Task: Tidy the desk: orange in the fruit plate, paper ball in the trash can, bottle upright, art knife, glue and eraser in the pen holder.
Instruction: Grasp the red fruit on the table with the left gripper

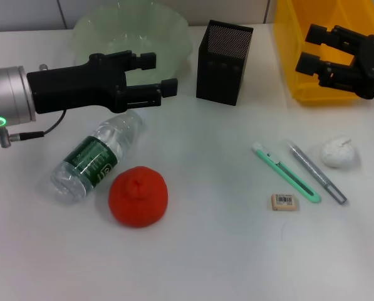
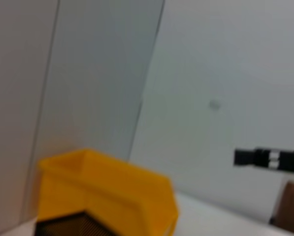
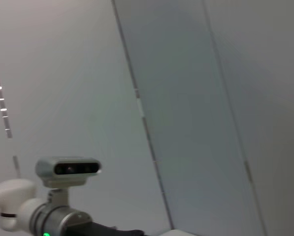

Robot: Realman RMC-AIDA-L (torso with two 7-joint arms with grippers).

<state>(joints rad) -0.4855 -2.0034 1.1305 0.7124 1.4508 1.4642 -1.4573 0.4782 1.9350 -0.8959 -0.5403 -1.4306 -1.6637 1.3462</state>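
Desk items are being left untouched.
The left gripper (image 1: 160,74) is being held spread above the lying bottle (image 1: 97,156); the right gripper (image 1: 313,48), also spread, is being held over the trash can (image 1: 285,44).

Pale green translucent fruit plate (image 1: 131,30): far rim cut off by the head view's top edge; near rim partly hidden behind the left gripper (image 1: 161,74).
Yellow plastic bin (image 1: 312,56): top and right side run out of the head view; part covered by the right gripper (image 1: 307,49).
Black mesh pen holder (image 2: 68,226): only a blurred top edge shows in the left wrist view.
Small tan eraser with barcode label (image 1: 284,202): print too small to read.
Clear plastic bottle with green label (image 1: 96,157): cap end hidden under the left gripper.
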